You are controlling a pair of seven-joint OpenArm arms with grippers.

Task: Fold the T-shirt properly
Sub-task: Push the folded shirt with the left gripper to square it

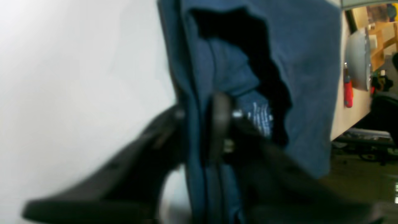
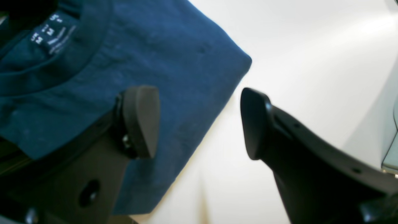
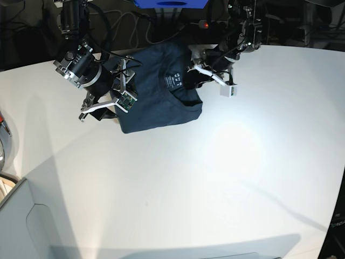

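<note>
Up at the far edge of the white table (image 3: 215,178), my left hand (image 1: 202,124) pinches a doubled fold of the navy T-shirt (image 3: 161,91) near its collar. My right hand (image 2: 199,121) hangs wide open over the shirt's other edge, gripping nothing. Dark clutter and cables lie behind the table.

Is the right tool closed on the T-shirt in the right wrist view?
No, the right tool stands open, one finger above the T-shirt and the other above the bare table.
</note>
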